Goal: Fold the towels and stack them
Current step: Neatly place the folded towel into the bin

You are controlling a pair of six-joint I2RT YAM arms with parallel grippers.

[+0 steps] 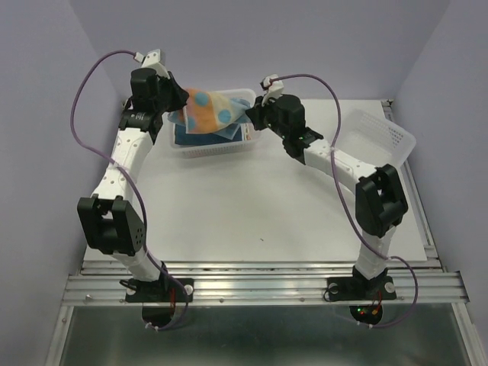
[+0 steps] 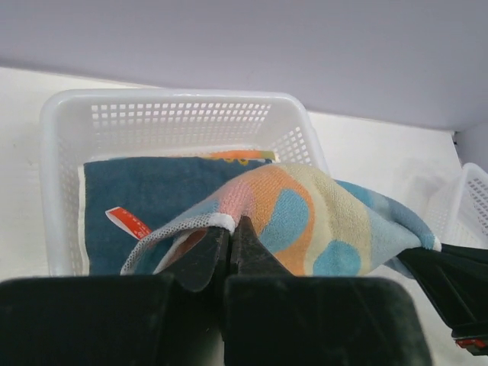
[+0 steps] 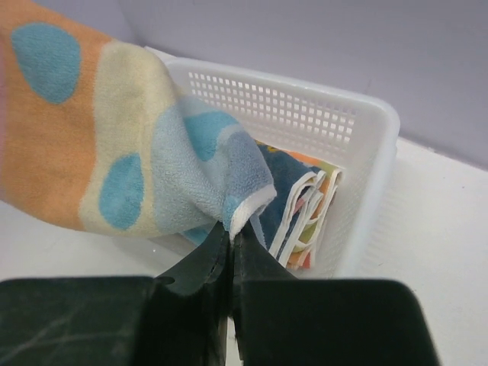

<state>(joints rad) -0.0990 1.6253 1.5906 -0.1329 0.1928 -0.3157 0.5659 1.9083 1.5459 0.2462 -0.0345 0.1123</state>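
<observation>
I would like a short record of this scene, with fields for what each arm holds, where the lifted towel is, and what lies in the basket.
left fingers: shut on a hemmed edge of the spotted towel
right fingers: shut on the opposite end of the same towel
spotted towel: held up between both arms, above the white basket
white basket: far side of the table; holds a folded dark blue towel and patterned folded towels beside it
second basket: far right of the table
</observation>
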